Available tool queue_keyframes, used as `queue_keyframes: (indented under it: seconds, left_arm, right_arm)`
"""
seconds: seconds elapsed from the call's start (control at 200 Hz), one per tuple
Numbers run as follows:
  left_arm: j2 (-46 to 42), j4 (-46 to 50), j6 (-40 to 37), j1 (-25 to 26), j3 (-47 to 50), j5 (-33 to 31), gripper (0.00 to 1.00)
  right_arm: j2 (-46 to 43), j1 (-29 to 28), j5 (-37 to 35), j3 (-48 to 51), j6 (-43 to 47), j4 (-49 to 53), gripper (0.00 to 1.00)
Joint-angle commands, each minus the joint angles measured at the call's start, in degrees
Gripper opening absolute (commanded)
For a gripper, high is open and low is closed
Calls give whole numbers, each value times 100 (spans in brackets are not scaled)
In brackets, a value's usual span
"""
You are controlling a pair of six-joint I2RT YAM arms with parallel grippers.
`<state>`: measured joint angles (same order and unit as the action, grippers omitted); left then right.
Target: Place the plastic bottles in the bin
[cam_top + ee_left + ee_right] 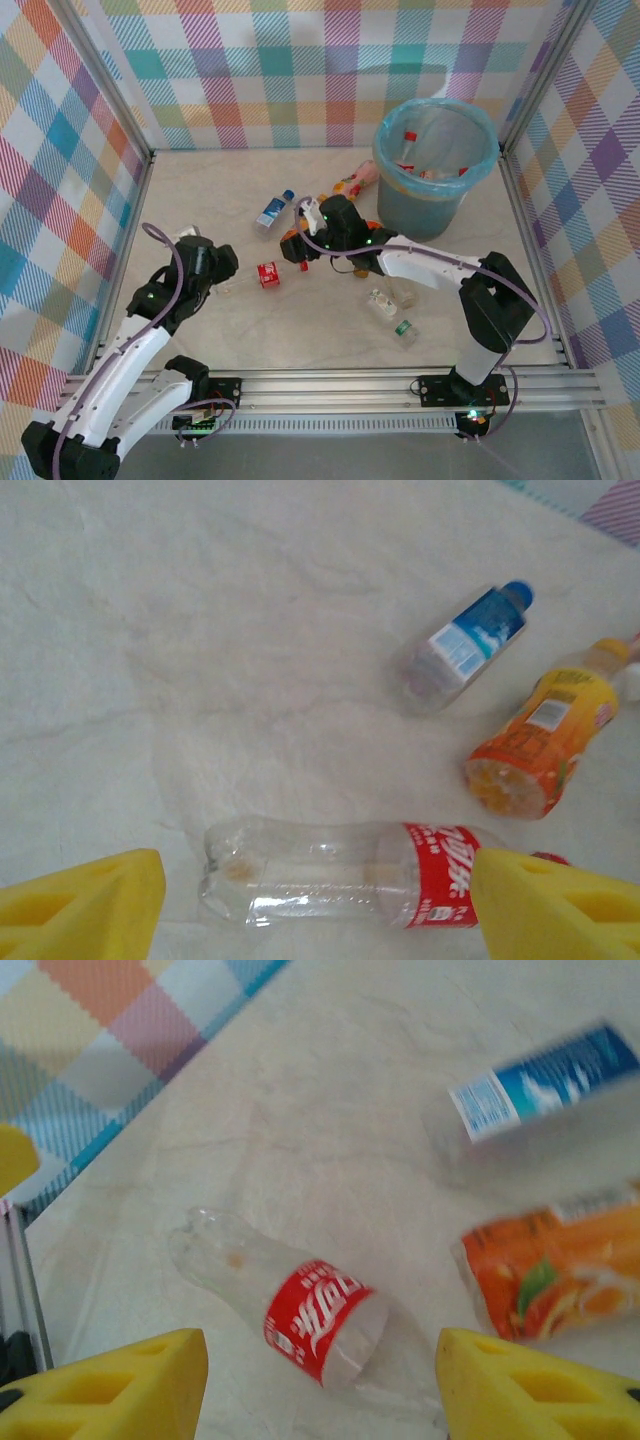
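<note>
Your table (230, 335) has most of the job undone. The bin (425, 210) stands at the far right corner, lined in pale blue, with a few red-capped bottles (409, 140) already inside. The rest lie scattered on the tabletop in front of it.

Both arms reach toward the middle. Your left gripper (318, 900) hangs over the clear red-labelled bottle (335, 878) with its jaws wide apart and nothing held. One yellow finger sits off each end, so the bottle lies lengthwise in the gap rather than across it. The finger at the cap end overlaps the bottle in the wrist view, and I can't tell whether it touches.

Your right gripper (322, 1385) is likewise spread and empty. Its camera looks down on that same bottle, with an orange bottle (550, 1280) just beside it and the blue-labelled bottle (540, 1085) beyond.

I'd judge you're at the reach-and-align stage of one more pick. Two claws on one bottle risks a clash, so give it to one arm. If it's the left, turn the wrist so the fingers close across the body, then lower, close and carry it to the bin. The right arm is nearer the bin and could take the orange bottle instead.

The small green-capped bottle and the one beside it lie well apart from both grippers and can wait.
</note>
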<state>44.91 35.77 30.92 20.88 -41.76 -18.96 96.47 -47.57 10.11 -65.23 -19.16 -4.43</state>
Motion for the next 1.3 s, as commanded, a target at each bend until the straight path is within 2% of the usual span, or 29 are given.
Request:
queue_keyframes:
  seconds: [0.0, 0.165, 0.385, 0.65, 0.995, 1.295]
  left_arm:
    - [57, -422, 349, -58, 370, 226, 79]
    - [282, -837, 506, -75, 792, 480, 79]
    - [414, -861, 563, -76, 906, 548, 79]
    - [427, -949, 703, -80, 941, 573, 78]
    - [312, -1192, 557, -76, 1230, 792, 78]
    - [507, -849, 294, -76, 743, 969, 78]
  right_arm:
    - [4, -20, -458, 455, -1629, -1280, 62]
    - [146, -24, -700, 745, -2131, -1640, 64]
    - [285, -24, -616, 842, -2457, -1889, 66]
    - [188, -24, -689, 979, -2556, -1837, 66]
    - [374, -73, -1067, 1056, -3211, -1950, 66]
    - [368, -156, -1276, 1282, -3471, -2378, 68]
